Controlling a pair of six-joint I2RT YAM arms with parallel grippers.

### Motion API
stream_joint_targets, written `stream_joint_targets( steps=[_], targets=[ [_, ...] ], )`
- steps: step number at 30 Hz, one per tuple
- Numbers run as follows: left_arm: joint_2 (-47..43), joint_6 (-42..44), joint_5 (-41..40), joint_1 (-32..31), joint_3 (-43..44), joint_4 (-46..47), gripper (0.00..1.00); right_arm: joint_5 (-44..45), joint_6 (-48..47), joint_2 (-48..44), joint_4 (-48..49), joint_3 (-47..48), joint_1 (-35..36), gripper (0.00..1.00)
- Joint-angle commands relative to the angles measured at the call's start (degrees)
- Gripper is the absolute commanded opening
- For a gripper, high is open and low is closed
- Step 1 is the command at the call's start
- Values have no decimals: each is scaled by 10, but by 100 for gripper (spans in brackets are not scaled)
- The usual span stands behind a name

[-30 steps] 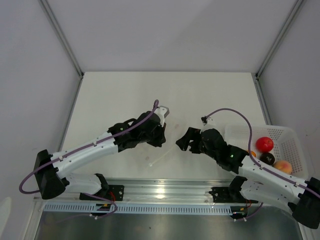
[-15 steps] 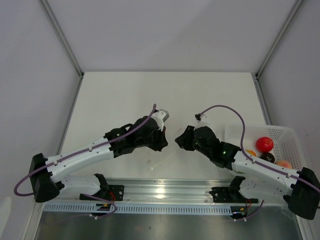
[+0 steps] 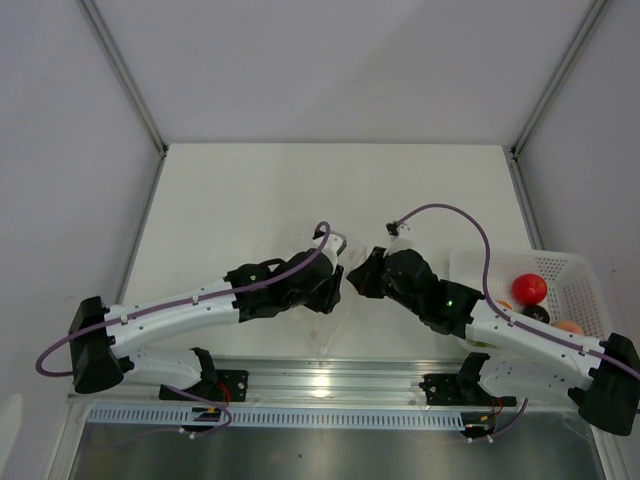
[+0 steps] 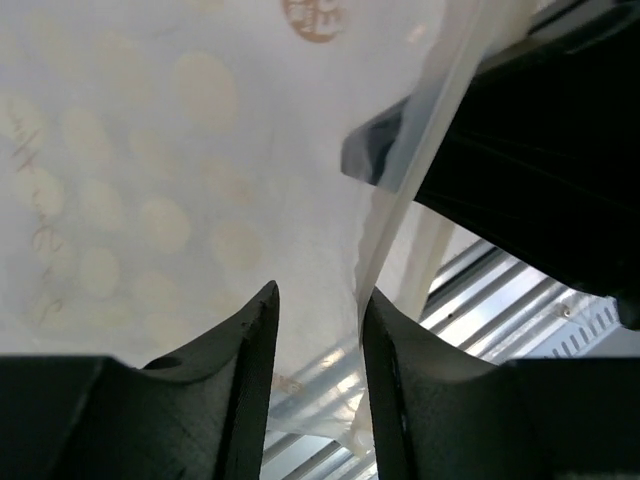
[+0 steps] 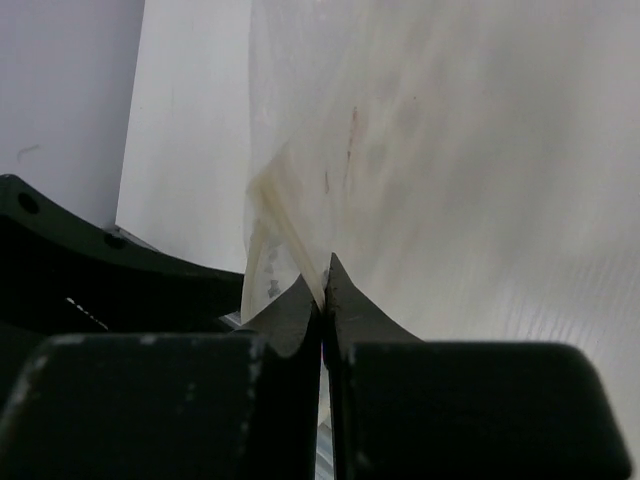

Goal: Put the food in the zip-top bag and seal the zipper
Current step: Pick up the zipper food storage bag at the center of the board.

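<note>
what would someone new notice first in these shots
Over the middle of the table the two claws meet almost tip to tip. The right claw is shut on a thin edge of the clear zip-top bag, and the left claw is open beside the zipper strip. At the right edge, a red fruit stands out in the white basket.

The white worktop (image 3: pixel 250 190) carries a white slotted basket (image 3: pixel 582 266), which stands at its right side, well off to the right of the right tool (image 3: pixel 351 280). Toy fruits (image 3: pixel 529 288) lie inside it.
</note>
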Motion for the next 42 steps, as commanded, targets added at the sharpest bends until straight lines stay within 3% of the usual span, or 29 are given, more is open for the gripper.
stream_joint_targets(
  steps=[1, 4, 8, 12, 16, 19, 23, 28, 32, 37, 42],
  targets=[
    [3, -21, -71, -7, 23, -21, 42, 6, 16, -17, -12, 28, 3, 0],
    [4, -31, -102, -11, 21, -29, 41, 5, 20, -25, -18, 26, 3, 0],
    [15, -20, -113, -13, 34, -31, 32, 4, 19, -31, -24, 26, 4, 0],
    [44, 12, -111, -13, 65, -37, 1, 10, 3, -21, -47, 44, 2, 0],
    [60, 47, -92, -13, 146, -55, 0, 4, -30, 18, -112, 73, -30, 0],
    [75, 55, -127, -12, 206, -86, 1, -9, -70, 58, -152, 96, -67, 0],
    [112, 76, -170, -2, 328, -134, 1, -50, -107, 97, -170, 117, -126, 0],
    [162, 109, -180, 28, 400, -135, 0, -111, -149, 124, -166, 136, -200, 0],
    [179, 103, -170, 35, 365, -93, 1, -136, -176, 160, -172, 157, -233, 0],
    [175, 75, -190, 41, 234, -6, 1, -157, -189, 200, -162, 156, -239, 0],
    [171, 65, -183, 48, 162, 80, 1, -179, -189, 218, -134, 144, -238, 0]
  ],
)
